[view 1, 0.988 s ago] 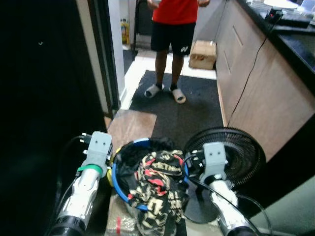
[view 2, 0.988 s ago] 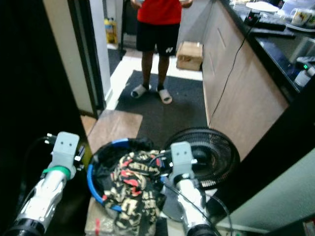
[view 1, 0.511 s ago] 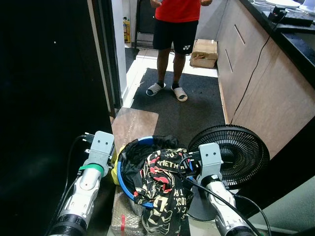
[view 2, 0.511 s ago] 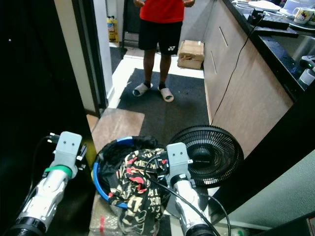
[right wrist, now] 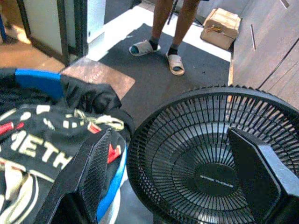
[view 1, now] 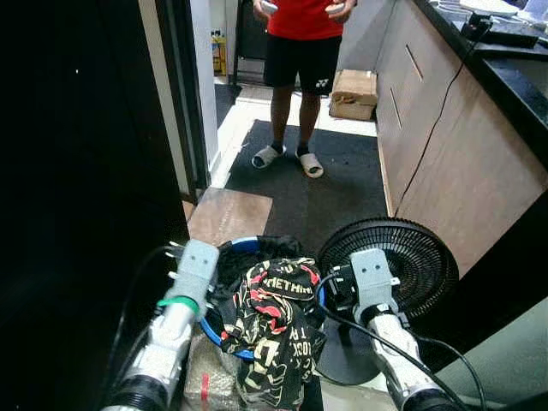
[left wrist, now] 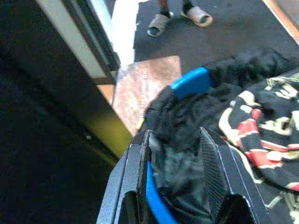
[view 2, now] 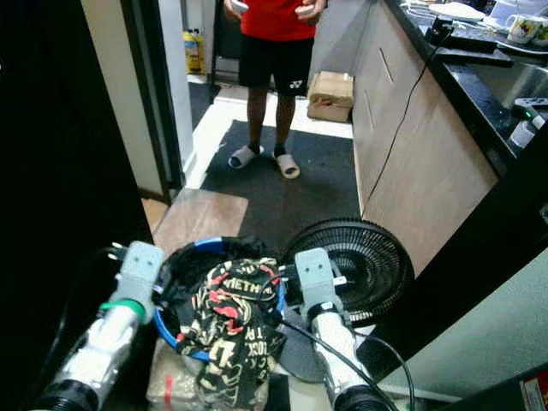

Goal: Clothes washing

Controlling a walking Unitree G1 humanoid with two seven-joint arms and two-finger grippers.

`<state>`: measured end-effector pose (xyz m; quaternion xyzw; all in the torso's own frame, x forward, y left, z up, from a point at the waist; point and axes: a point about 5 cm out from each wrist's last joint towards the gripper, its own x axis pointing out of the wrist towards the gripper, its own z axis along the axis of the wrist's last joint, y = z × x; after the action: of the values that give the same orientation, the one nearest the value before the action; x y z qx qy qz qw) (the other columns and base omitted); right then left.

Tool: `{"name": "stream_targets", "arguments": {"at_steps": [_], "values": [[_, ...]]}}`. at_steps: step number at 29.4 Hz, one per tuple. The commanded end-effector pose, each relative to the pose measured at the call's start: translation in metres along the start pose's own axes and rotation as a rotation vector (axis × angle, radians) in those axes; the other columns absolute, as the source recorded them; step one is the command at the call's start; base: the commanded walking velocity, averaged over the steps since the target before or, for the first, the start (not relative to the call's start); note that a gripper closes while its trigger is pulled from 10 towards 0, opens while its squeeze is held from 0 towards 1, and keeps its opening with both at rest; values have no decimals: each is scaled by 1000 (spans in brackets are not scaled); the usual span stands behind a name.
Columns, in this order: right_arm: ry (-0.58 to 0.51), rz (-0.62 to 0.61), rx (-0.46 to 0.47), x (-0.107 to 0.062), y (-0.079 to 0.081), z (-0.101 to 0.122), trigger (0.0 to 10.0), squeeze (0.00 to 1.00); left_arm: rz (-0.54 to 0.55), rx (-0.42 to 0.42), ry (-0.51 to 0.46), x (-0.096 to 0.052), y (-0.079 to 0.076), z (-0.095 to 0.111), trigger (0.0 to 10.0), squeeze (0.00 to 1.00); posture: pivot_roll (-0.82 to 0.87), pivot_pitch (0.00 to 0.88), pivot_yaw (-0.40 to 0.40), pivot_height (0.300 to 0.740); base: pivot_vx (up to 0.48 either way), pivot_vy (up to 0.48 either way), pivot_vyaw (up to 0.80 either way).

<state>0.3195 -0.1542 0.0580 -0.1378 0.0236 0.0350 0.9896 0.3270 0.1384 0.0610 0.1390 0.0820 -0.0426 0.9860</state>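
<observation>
A laundry basket with a blue rim [view 1: 248,245] sits low in front of me, stuffed with a black garment [left wrist: 187,116] and a black, red and cream patterned garment [view 1: 274,312] that spills over its near side. My left gripper [left wrist: 175,140] is shut on the basket's left rim, with the blue rim and black cloth pinched between its fingers. My right gripper [right wrist: 173,140] is open wide at the basket's right side. One of its fingers [right wrist: 96,172] lies against the rim and the other is over the fan.
A black floor fan [view 1: 390,265] stands touching the basket's right side. A person [view 1: 301,51] in a red shirt stands on the dark mat [view 1: 342,188] ahead, with a cardboard box [view 1: 354,92] beyond. Wooden cabinets [view 1: 445,145] run along the right, a dark doorway on the left.
My left arm has swung inward to the right, onto the basket's left rim. The camera has shifted slightly. The right gripper keeps its place beside the fan.
</observation>
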Motion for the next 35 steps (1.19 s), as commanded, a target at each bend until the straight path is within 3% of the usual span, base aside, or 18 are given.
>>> {"name": "stream_targets", "arguments": {"at_steps": [1,6,19,24,28,32,33,35], "values": [[12,2,-19,-1,-1,-3,10000,0,-25,14,3,1,-10,0,10000,0,62,120,4,740,0,0,0],[-17,18,34,6,-5,7,10000,0,-45,-25,-26,7,-24,16,10000,0,47,149,9,740,0,0,0],[-38,22,73,14,-8,17,10000,0,-13,-75,-15,14,-18,20,10000,0,33,210,5,740,0,0,0],[-63,114,59,13,-11,22,10000,0,52,-116,-51,28,6,43,10000,0,34,277,16,740,0,0,0],[-67,127,56,16,-9,25,10000,0,67,-125,-61,29,12,47,10000,0,42,285,17,740,0,0,0],[-67,130,86,34,1,44,10000,0,96,-141,-86,28,25,51,10000,0,72,292,5,740,0,0,0],[-48,140,125,43,12,53,10000,0,113,-150,-98,25,31,51,10000,0,99,292,-12,740,0,0,0],[-48,140,125,43,12,53,10000,0,113,-150,-98,25,31,51,10000,0,99,292,-12,740,0,0,0]]}}
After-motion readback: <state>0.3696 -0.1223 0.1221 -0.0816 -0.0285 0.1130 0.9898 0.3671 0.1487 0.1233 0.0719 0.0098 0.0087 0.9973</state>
